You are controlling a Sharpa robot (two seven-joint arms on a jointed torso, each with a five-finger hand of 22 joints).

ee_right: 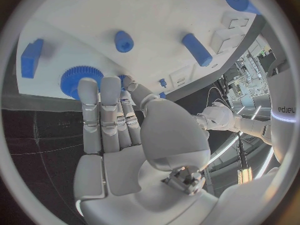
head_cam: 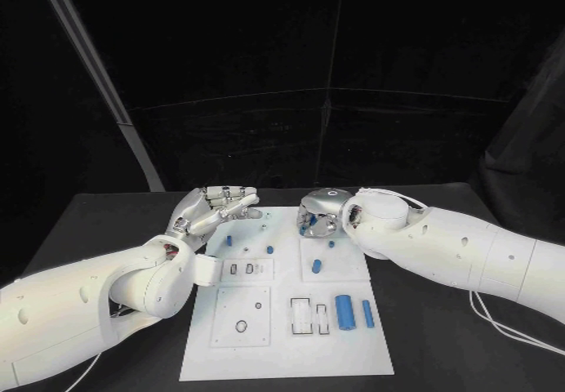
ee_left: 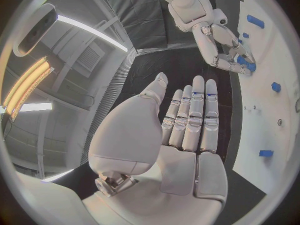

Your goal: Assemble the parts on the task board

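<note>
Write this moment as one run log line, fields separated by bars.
left hand: open, holds nothing | right hand: part closed, over blue gear | task board: two blue cylinders lying beside slots

- You have a black table point(head_cam: 106, 220) under the work area, its surface matte and dark.
- Behind the table you see black curtain point(head_cam: 353, 98) hung across the back, with faint seams in the cloth.
- A pale slanted pole point(head_cam: 112, 98) runs down toward the table's far corner on your left.
- In the left wrist view you see a ceiling with a long light strip point(ee_left: 94, 31) and a warm glowing panel point(ee_left: 25, 85).
</note>
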